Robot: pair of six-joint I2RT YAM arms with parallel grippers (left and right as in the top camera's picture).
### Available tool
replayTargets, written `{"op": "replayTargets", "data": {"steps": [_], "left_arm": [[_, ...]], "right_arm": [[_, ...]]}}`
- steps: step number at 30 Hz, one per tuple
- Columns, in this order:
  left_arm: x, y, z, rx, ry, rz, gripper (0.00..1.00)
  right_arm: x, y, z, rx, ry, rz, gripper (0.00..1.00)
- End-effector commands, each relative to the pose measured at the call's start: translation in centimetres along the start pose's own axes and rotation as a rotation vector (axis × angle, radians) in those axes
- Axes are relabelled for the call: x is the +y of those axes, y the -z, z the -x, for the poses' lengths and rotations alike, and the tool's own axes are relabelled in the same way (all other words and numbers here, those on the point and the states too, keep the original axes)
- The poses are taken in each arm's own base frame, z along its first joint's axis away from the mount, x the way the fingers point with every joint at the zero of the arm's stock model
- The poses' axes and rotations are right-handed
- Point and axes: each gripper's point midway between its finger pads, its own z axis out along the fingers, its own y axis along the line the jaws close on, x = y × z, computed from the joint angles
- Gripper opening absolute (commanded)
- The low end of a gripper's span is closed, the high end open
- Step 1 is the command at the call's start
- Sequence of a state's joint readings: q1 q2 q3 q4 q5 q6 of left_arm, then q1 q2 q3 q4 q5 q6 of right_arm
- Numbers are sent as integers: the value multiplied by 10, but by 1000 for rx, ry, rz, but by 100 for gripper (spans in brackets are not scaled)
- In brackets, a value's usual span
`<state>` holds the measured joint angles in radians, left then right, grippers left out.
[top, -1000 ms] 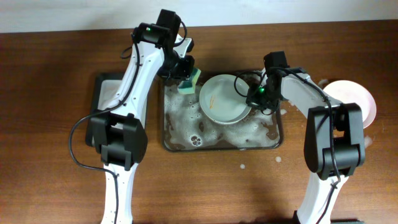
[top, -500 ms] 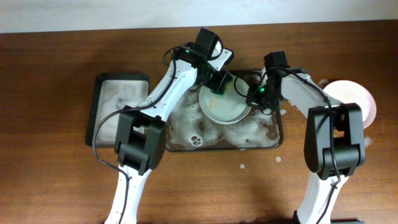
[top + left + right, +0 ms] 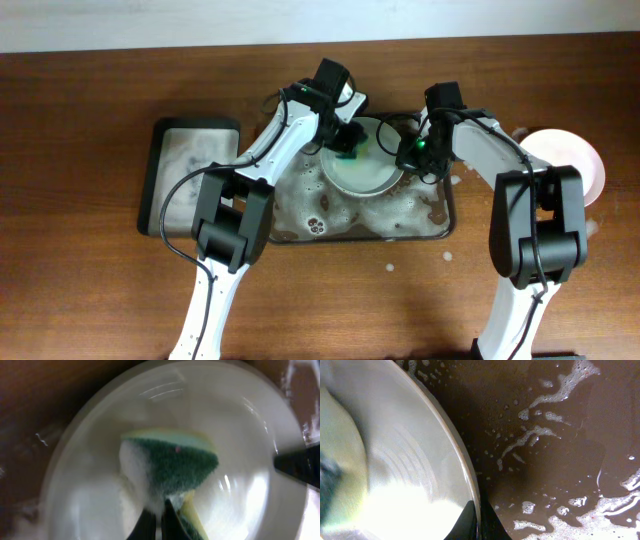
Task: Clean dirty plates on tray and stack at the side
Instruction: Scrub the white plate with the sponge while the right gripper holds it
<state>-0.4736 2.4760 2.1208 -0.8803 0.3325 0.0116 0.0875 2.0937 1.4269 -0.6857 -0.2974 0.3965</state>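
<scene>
**Q:** where's the plate [image 3: 375, 178] sat right now?

**A:** It's seen inside the larger tray [image 3: 360, 238], toward the back and middle, with white suds [image 3: 320, 215] spread around it. Its right rim is pinched by the right claw [image 3: 480, 522], which is closed tight on the edge.

**Q:** and the left claw [image 3: 161, 521]?

**A:** It's clamped on a green-and-yellow sponge [image 3: 170, 462], which is pressed against the plate's inner surface, green face up. Another plate [image 3: 575, 160] is parked off the tray, far right on the worktop [image 3: 80, 100]. A smaller dark tray [image 3: 190, 175] is laid at the left.
</scene>
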Motion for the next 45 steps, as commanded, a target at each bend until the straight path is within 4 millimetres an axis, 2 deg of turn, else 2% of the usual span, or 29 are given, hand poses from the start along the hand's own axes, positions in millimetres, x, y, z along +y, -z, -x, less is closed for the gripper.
{"op": "replayTargets", "data": {"steps": [1, 3, 5, 6, 8, 9, 11, 12, 14, 16, 20, 21, 22, 24, 27, 28, 29, 30, 32, 33, 35, 38, 40, 42, 45], "left_arm": [[35, -6, 20, -84, -10, 158, 0], [36, -9, 10, -46, 1, 159, 0], [36, -10, -19, 64, 108, 158, 0], [30, -8, -41, 149, 196, 140, 0], [11, -4, -64, 249, 269, 50, 0], [-2, -3, -67, 271, 285, -23, 0], [-22, -3, -60, 255, 292, -143, 0], [-23, -4, -53, 228, 281, -154, 0], [-18, -10, -29, 126, 235, -147, 0], [-3, -16, -1, 4, 178, -59, 0], [28, -19, 24, -113, 145, 119, 0], [39, -18, 22, -112, 149, 183, 0], [51, -16, 13, -83, 160, 260, 0], [62, -13, -9, 1, 178, 330, 0], [65, -7, -49, 160, 205, 360, 0], [59, -6, -63, 220, 217, 339, 0], [46, -7, -73, 265, 235, 265, 0], [24, -8, -79, 302, 247, 145, 0], [-21, -12, -75, 306, 190, -85, 0], [-33, -14, -70, 287, 168, -141, 0], [-45, -19, -59, 241, 131, -176, 0], [-52, -23, -50, 206, 98, -179, 0], [-29, -30, -35, 139, 91, -52, 0], [13, -31, -22, 61, 200, 182, 0], [58, -21, -14, 4, 246, 364, 0]], "right_arm": [[-19, -14, -10, 33, -18, -65, 4], [-19, -14, -10, 33, -18, -65, 4], [-19, -14, -10, 32, -18, -65, 4], [-19, -14, -10, 32, -18, -65, 4], [-19, -14, -10, 32, -18, -64, 4], [-19, -14, -10, 32, -18, -64, 4], [-19, -14, -10, 32, -18, -64, 4], [-19, -14, -10, 33, -18, -64, 4], [-19, -14, -10, 33, -18, -64, 4], [-19, -14, -10, 33, -18, -65, 4], [-19, -14, -10, 33, -18, -65, 4], [-19, -14, -10, 33, -18, -65, 4], [-19, -14, -10, 33, -11, -65, 4], [-19, -14, -10, 33, -11, -65, 4], [-19, -14, -10, 33, -11, -64, 4], [-19, -14, -10, 33, -11, -64, 4], [-19, -14, -10, 33, -11, -64, 4], [-19, -14, -10, 33, -11, -64, 4], [-19, -14, -10, 34, -11, -64, 4], [-19, -14, -10, 34, -11, -64, 4], [-19, -14, -10, 34, -11, -63, 4], [-19, -14, -10, 34, -11, -64, 4], [-19, -14, -10, 35, -11, -64, 4], [-19, -14, -11, 37, -11, -65, 4], [-19, -14, -11, 37, -11, -65, 4]]}}
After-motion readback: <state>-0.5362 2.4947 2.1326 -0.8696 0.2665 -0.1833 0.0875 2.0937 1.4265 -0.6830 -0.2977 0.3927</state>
